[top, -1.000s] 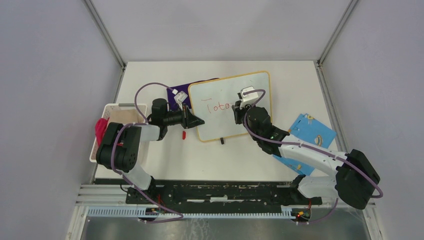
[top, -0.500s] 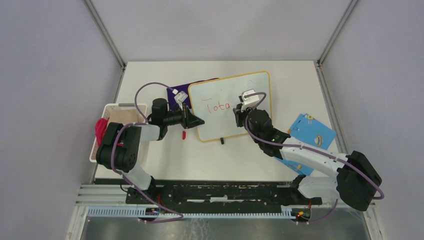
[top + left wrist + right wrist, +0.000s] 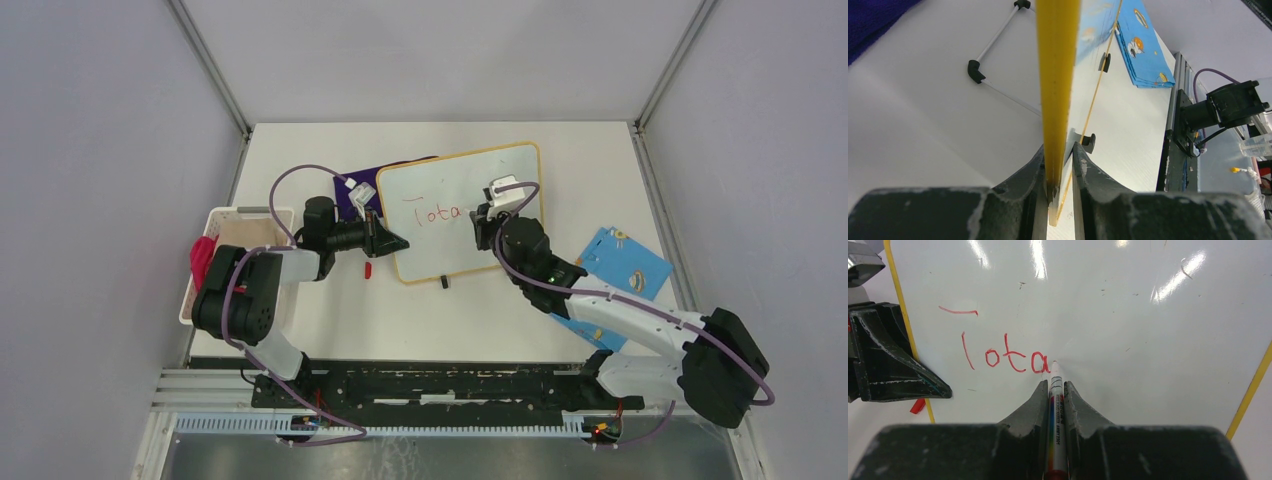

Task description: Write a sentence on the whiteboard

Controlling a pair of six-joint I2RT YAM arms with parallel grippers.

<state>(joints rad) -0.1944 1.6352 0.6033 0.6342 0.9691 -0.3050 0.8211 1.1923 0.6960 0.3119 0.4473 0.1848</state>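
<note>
**Ana:** Starting at the near edge, what do you see?

**Ben:** Both arms reach away from their bases. Beside the left arm a white basket (image 3: 240, 225) sits on the table (image 3: 330, 320), with something pink (image 3: 203, 258) at its outer side. To the right a blue patterned cloth (image 3: 628, 262) lies flat, partly under the right arm.

**Ana:** And the pincers?

**Ben:** The left gripper (image 3: 1058, 162) is squeezed narrow on the left edge of the whiteboard (image 3: 505, 175), one finger on each face of its yellow frame (image 3: 1055, 75). A small red piece (image 3: 368, 269) lies on the table just beside that gripper. The right gripper (image 3: 1053, 390) is clamped on a marker (image 3: 1056, 415). The marker sticks out between the fingers, and its tip touches the white surface.

**Ana:** Where is the board itself?

**Ben:** Mid-table, between the two grippers and turned slightly askew, with its black feet (image 3: 1088, 143) along the bottom edge. It stands upright rather than lying flat.

**Ana:** What is written?

**Ben:** The sentence (image 3: 1003, 357) is only begun. Thin red letters read "Tota" on the left half, with a short stroke above the first. The marker tip rests at the right end of the last letter.

**Ana:** Anything beyond that?

**Ben:** A dark purple cloth (image 3: 372, 174) shows past the board's upper left corner.
</note>
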